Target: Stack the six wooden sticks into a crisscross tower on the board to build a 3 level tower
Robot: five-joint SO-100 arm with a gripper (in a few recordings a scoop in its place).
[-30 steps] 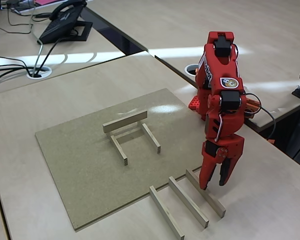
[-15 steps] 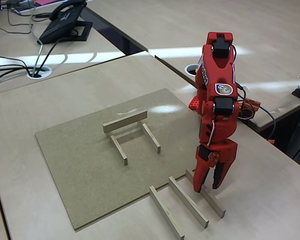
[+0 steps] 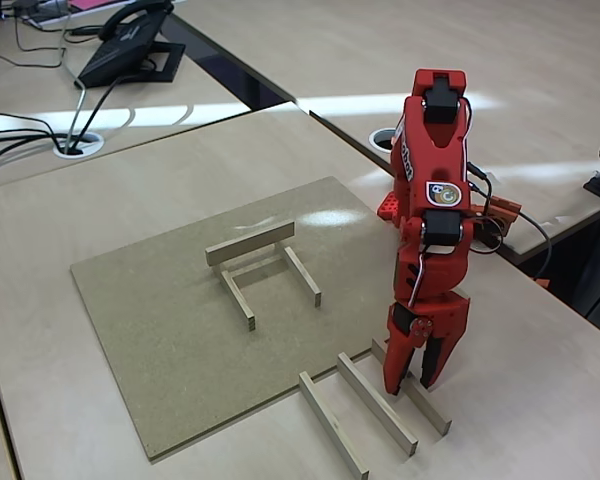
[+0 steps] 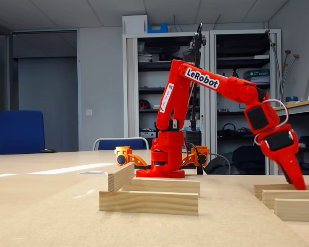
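Note:
On the brownish board (image 3: pixel 160 330) two pale sticks (image 3: pixel 237 300) (image 3: pixel 302 275) lie parallel, and a third stick (image 3: pixel 250 243) rests across their far ends. The other fixed view shows this low stack (image 4: pixel 149 200) from the side. Three more sticks lie side by side on the pale desk off the board's front right corner: left (image 3: pixel 332 425), middle (image 3: pixel 377 403) and right (image 3: pixel 430 410). My red gripper (image 3: pixel 408 386) slants down over the right stick, open, with a fingertip on each side of it near its far end. In the side view the gripper (image 4: pixel 298 184) reaches down to the loose sticks (image 4: pixel 291 196).
The arm's base (image 3: pixel 395 205) is clamped at the desk's right edge, with wires trailing beside it. A desk phone (image 3: pixel 130 45) and cables lie at the far left, and a cable grommet (image 3: pixel 77 145) sits behind the board. Cabinets and a blue chair (image 4: pixel 18 131) stand in the background.
The gripper has come down and shifted slightly left, from above the right loose stick to straddling it. The sticks have not moved.

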